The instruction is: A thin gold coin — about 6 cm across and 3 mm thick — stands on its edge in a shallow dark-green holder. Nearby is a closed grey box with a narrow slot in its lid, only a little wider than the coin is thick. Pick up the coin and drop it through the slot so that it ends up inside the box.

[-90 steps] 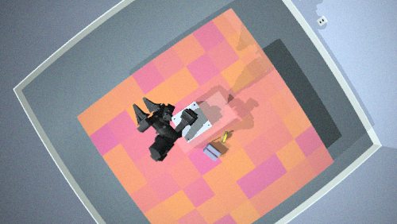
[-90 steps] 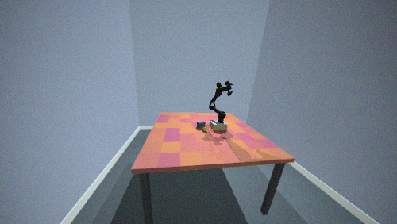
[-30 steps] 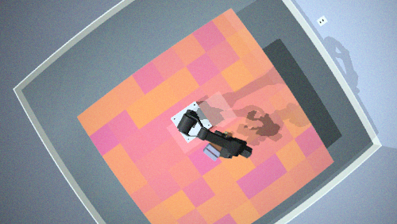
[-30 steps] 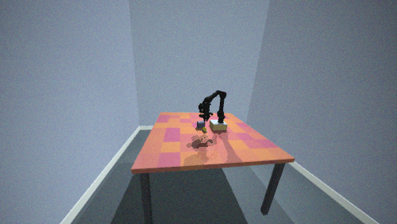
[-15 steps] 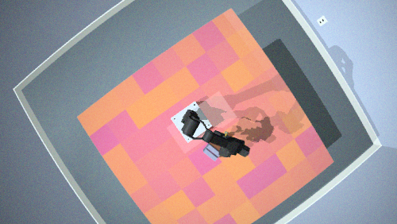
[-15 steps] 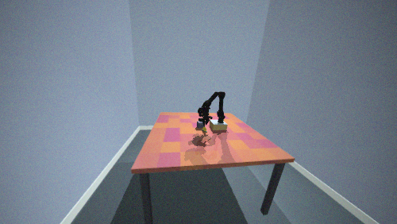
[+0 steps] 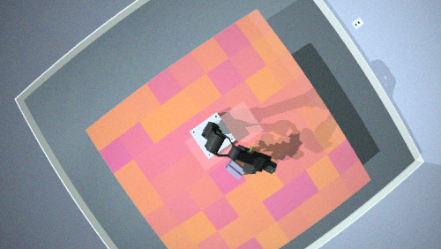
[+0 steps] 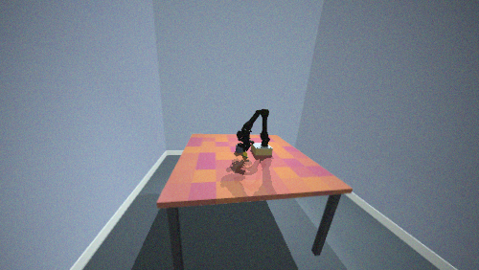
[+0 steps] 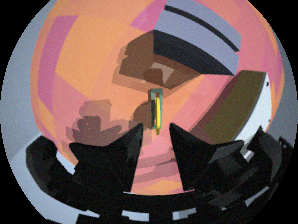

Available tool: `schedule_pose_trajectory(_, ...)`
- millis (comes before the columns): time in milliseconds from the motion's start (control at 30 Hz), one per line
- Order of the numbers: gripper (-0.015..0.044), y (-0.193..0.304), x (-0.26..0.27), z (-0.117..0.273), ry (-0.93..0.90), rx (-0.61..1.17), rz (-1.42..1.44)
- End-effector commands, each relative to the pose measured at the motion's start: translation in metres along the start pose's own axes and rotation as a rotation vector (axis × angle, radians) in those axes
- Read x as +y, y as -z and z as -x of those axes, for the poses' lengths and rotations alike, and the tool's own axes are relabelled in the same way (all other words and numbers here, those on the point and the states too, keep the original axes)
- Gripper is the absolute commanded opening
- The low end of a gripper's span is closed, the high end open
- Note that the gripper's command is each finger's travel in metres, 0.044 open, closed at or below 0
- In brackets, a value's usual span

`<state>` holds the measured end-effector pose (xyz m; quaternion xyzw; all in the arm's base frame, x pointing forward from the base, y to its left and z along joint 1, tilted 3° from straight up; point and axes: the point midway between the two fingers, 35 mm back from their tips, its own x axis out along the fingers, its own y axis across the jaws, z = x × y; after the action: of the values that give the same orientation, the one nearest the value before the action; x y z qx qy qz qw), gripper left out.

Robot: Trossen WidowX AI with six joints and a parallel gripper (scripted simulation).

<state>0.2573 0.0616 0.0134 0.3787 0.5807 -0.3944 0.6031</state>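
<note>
Directly ahead: gripper (image 9: 154,137) part-open, empty, above coin (image 9: 156,110); box (image 9: 194,31) beyond.

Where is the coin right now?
In the wrist view the coin stands on edge just beyond the open gripper, not gripped, with the grey box further ahead to the right.

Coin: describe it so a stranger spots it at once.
On the pink-and-orange table, find the grey box with a dark slot. In the wrist view the coin stands on edge just below it, ahead of the jaws: the only thin upright yellow sliver.
</note>
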Motion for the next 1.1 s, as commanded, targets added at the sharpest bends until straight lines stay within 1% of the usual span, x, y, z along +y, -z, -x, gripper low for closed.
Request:
schedule_pose_trajectory(0,0.0161,0.0,-0.001,-0.008,0.006,-0.002,0.004)
schedule_pose_trajectory(833,0.0161,0.0,-0.003,-0.045,0.006,-0.003,0.004)
schedule_pose_trajectory(1033,0.0003,0.0,-0.003,-0.045,0.006,-0.003,0.004)
schedule_pose_trajectory(1067,0.0,0.0,-0.003,-0.045,0.006,-0.003,0.004)
